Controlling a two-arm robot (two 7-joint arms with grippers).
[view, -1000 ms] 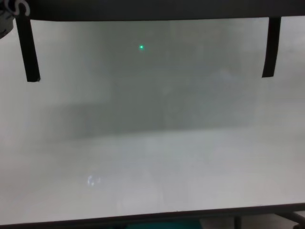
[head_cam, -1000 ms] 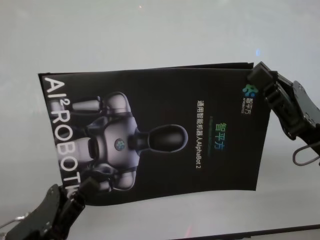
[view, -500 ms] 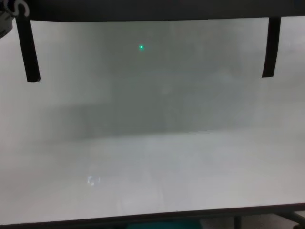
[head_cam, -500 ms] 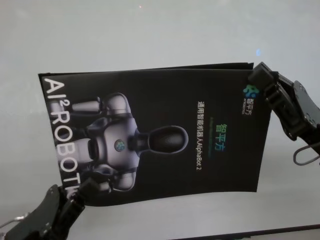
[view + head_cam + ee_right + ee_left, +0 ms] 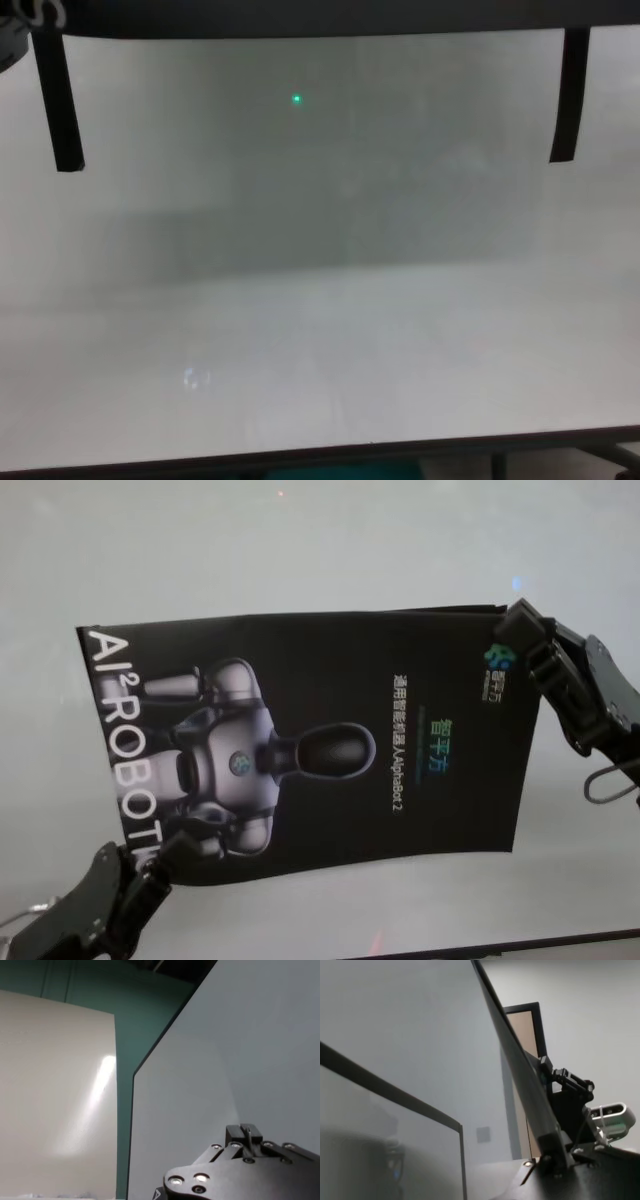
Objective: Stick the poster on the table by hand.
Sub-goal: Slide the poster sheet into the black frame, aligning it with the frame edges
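Observation:
The poster (image 5: 320,745), black and glossy with a silver robot and white letters, hangs in the air above the table (image 5: 320,330), held by both grippers at opposite corners. My left gripper (image 5: 165,855) is shut on its near left corner. My right gripper (image 5: 512,630) is shut on its far right corner. In the chest view only its edge shows, as a dark band (image 5: 300,15) along the top. In the left wrist view the poster (image 5: 520,1070) is edge-on, clamped in my left gripper (image 5: 552,1157). The right wrist view shows my right gripper (image 5: 245,1135).
Two narrow black tape strips lie on the tabletop, one at the left (image 5: 57,100) and one at the right (image 5: 568,95). The table's dark near edge (image 5: 320,455) runs along the bottom. A small green light spot (image 5: 297,99) lies on the tabletop.
The poster has flexed a little: its near edge has risen slightly and the printed robot has shifted up in the head view. Both grippers stay almost where they were.

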